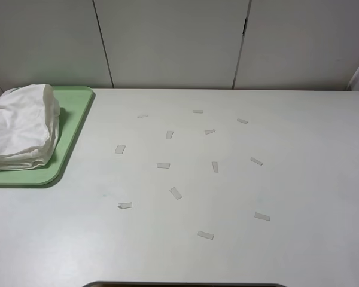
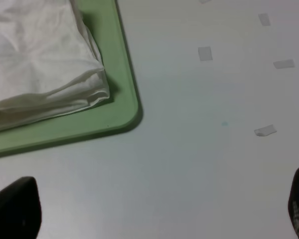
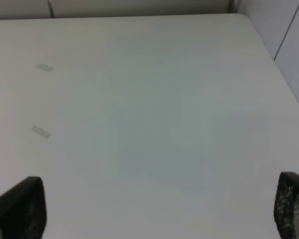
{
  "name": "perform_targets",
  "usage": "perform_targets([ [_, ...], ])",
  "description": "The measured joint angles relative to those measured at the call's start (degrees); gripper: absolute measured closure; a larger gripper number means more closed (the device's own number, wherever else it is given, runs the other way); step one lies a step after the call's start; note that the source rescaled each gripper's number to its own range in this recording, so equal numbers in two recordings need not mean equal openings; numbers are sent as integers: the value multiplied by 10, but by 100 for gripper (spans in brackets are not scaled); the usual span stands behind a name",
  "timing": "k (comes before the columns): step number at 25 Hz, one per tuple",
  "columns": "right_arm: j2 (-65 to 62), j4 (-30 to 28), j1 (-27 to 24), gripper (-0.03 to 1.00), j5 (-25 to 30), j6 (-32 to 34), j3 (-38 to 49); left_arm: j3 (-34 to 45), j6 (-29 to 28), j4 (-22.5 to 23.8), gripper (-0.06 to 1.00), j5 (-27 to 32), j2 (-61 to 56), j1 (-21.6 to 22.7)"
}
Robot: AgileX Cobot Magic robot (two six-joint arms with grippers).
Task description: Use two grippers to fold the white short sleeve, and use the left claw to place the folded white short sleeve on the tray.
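The white short sleeve (image 1: 21, 128) lies folded in a wrinkled bundle on the pale green tray (image 1: 72, 122) at the table's left edge. The left wrist view shows the same bundle (image 2: 37, 59) on the tray's corner (image 2: 124, 107). My left gripper (image 2: 159, 219) hovers over bare table just off that corner, open and empty, only its black fingertips (image 2: 15, 209) showing. My right gripper (image 3: 159, 211) is open and empty over bare table near the right edge. Neither arm appears in the high view.
Several small white paper strips (image 1: 176, 192) are scattered over the white table's middle (image 1: 227, 191). A grey panelled wall (image 1: 173, 42) runs behind the table. The table's far right corner (image 3: 244, 17) shows in the right wrist view.
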Motion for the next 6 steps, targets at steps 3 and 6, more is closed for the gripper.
perform_targets([
  [3, 0, 0, 0, -3, 0, 0, 0, 0, 0, 0, -5, 0, 0, 0],
  [6, 0, 0, 0, -3, 0, 0, 0, 0, 0, 0, -5, 0, 0, 0],
])
